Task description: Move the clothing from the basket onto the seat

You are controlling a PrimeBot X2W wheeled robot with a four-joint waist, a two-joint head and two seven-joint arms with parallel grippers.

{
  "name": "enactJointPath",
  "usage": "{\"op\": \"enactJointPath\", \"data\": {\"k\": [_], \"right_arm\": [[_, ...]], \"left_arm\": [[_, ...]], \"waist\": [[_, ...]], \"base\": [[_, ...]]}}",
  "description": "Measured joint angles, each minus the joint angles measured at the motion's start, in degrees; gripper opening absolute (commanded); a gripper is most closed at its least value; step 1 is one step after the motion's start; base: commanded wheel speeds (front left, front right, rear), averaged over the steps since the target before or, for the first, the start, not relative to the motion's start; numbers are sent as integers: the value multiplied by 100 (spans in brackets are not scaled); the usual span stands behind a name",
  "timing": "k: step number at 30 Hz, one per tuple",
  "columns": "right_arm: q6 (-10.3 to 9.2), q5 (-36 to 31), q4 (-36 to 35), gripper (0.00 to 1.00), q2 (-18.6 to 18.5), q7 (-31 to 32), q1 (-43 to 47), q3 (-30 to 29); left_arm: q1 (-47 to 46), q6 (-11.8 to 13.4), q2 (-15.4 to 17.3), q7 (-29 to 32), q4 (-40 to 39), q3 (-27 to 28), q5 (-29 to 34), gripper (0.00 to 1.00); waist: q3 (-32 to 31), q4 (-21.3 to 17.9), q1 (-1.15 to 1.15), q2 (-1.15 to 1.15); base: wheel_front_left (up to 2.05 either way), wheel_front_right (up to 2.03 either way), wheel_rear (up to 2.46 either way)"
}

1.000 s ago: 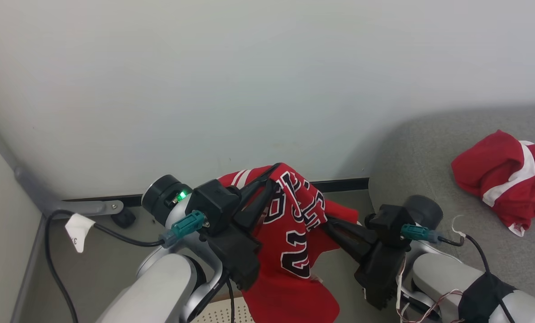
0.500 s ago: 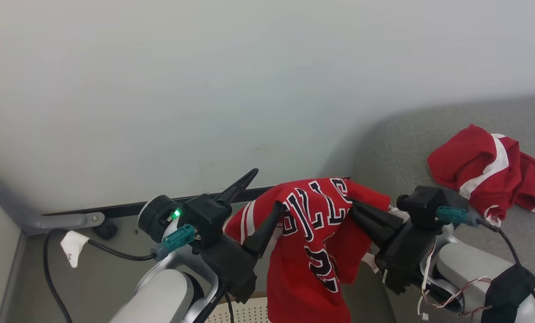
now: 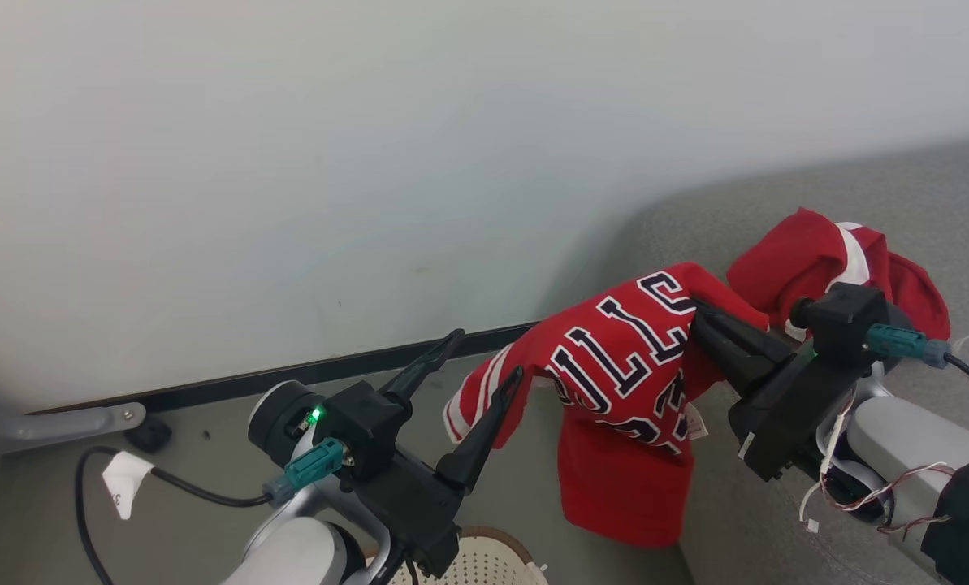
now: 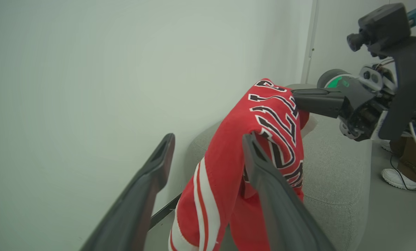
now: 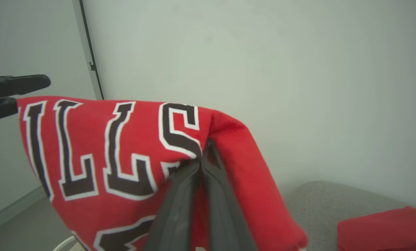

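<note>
Left fingers (image 3: 492,414) opened off jersey (image 3: 622,366) | right fingers (image 3: 732,341) pinch it (at seat (image 3: 923,203) edge)

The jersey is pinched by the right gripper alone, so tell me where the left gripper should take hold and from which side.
Grip the white-striped edge of the jersey, the free corner opposite where the right gripper pinches it. It droops beside the open left gripper, so come from the robot's left, fingers straddling the edge; that would likely spread the cloth.
</note>
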Motion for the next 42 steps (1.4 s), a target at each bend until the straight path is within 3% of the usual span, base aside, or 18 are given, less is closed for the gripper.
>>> {"op": "enactJointPath", "data": {"k": [11, 42], "right_arm": [[0, -23, -56, 0, -390, 1, 47, -415], [-57, -475, -590, 0, -903, 0, 438, -1335]], "left_arm": [[108, 48, 99, -92, -54, 40, -5, 100], [315, -7, 21, -42, -438, -439, 78, 100]], "waist": [[71, -454, 0, 0], [383, -1883, 0, 0]], "base": [[0, 0, 0], [0, 0, 0]]}}
